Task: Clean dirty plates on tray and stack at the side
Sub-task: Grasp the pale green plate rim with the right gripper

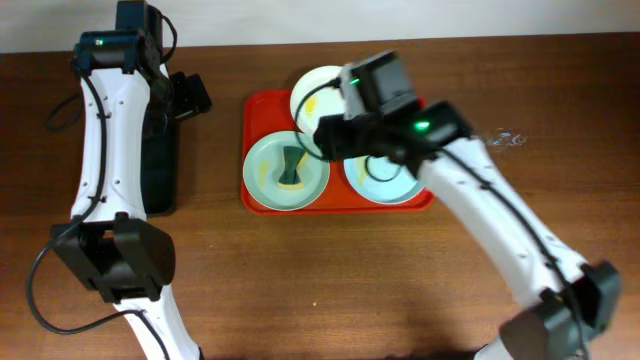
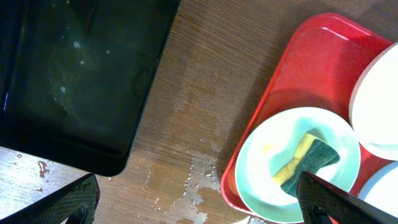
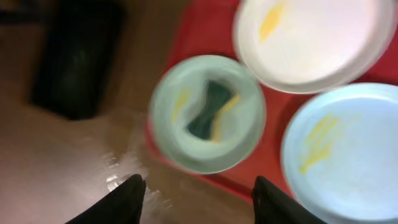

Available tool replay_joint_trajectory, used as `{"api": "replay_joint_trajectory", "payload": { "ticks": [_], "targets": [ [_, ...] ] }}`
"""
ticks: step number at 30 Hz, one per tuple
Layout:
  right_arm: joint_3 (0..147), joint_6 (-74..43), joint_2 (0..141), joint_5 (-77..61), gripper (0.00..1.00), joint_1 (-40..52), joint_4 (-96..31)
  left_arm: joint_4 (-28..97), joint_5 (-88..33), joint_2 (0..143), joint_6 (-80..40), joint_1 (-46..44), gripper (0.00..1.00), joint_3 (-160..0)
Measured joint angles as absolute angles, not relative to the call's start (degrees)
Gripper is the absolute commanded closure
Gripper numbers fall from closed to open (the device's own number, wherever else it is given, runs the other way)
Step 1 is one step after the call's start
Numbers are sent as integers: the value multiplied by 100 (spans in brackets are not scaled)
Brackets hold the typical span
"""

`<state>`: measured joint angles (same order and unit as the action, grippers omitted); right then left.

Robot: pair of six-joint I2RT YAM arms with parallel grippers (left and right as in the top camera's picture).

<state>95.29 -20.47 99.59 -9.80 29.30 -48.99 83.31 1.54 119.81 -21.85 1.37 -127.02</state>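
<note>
Left gripper (image 2: 198, 179): spread wide and holding nothing. You can see its dark, finely patterned fingers (image 2: 69, 202) at the bottom corners of the left wrist view, above the wood-grain table (image 1: 330, 270).

Right gripper (image 3: 199, 180): also spread and empty. Its two black fingers hang over the tray's middle. This view is blurred, so you cannot judge fine detail.

The tray (image 1: 258, 115) is glossy red-orange plastic, rectangular, with rounded corners and a raised rim. It sits mid-table and holds all three plates.
- Mint plate (image 1: 265, 170): round and shallow, in the tray's left part, with a faint yellow smear. On it lies a sponge (image 2: 308, 163) with a pinched waist, yellow foam on one face and green scouring pad on the other.
- White plate (image 1: 315, 90): at the tray's far side, smooth and glossy, with a yellow streak.
- Pale blue plate (image 3: 354, 155): in the tray's right part, with yellow streaks. In the overhead view the right arm partly covers it.

A matte black tray (image 2: 68, 74) with rounded corners lies to the left, apart from the red one. Water droplets (image 2: 198, 167) speckle the wood between them.
</note>
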Motion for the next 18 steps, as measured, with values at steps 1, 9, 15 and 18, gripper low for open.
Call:
{"api": "replay_joint_trajectory", "payload": {
  "ticks": [1,9,15,18],
  "targets": [
    [9553,-2150,10370,-541,42,3118,-4845,8333,154,11979,-2187,137,1,-12702],
    [9542,-2418,12088,-244,60,3002,-4392,8440,106,11981,-2185,137,1,-12702],
    [9542,-2331,12495,-263,59,2956,-3968,8578,-327,11979,-2163,137,1,-12702],
    [9542,-2215,12578,-287,80,2902,-3828,8578,-386,11990,-1868,62,3,-12702]
  ]
}}
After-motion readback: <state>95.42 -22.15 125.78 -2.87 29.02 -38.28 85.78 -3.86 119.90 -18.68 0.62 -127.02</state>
